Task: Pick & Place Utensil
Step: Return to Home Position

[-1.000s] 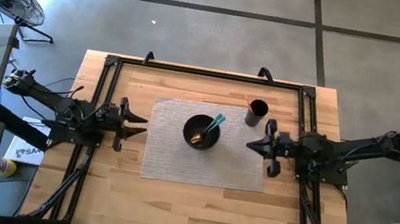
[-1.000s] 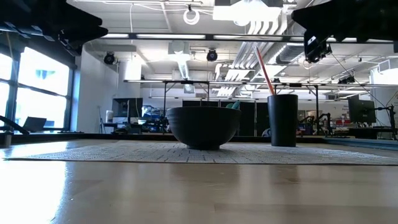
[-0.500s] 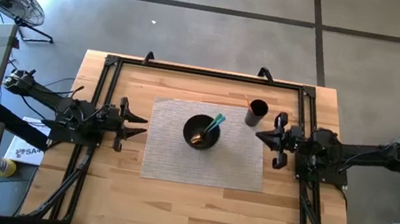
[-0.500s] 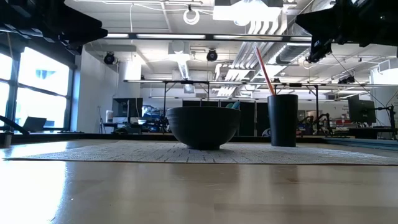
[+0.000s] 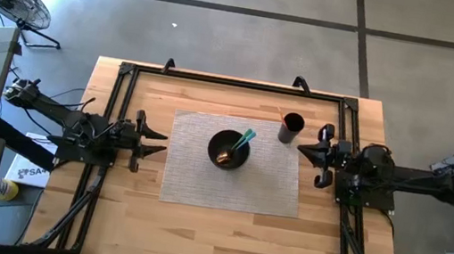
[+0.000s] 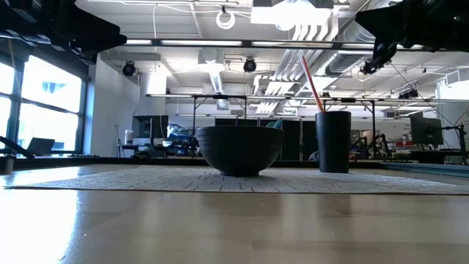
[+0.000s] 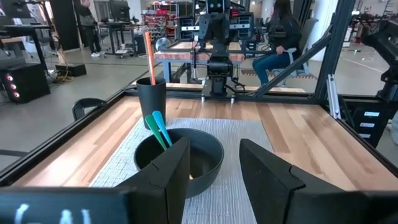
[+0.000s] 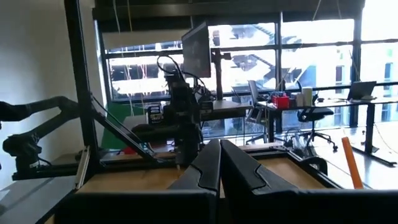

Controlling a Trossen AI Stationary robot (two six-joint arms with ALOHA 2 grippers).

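1. nearest, the wooden table [image 5: 192,239] carries no loose utensils, and the gray mat [image 5: 200,186] lies flat on it, square to its edges.
2. midway back, the black bowl [image 5: 211,147] stands on the mat. two teal-green utensil handles [image 5: 246,138] stick out of it, their long axis leaning far and right, toward the cup. the placing looks done.
3. the left gripper [image 5: 158,142] hovers just off the mat's left edge and points at the bowl. its fingers are partly open with nothing between them, and its wrist view shows the bowl through the gap [image 7: 214,163].
4. the right gripper [image 5: 302,153] hangs over the mat's right edge. its fingers are pressed together and grip nothing [image 8: 219,152].
5. the bowl lies between the two arms, about as near to one as to the other. each arm's way home seems to lead straight outward, away from it.
6. a little farther back, the black cup [image 5: 287,136] holds an orange stick and stands just beside the right gripper, on its far-left side. that arm's pull-back should lead away from the cup.
7. a pale brown patch inside the bowl is too small to identify, so which handle is the fork and which the spoon cannot be told. the low view cuts both arms off at its top.
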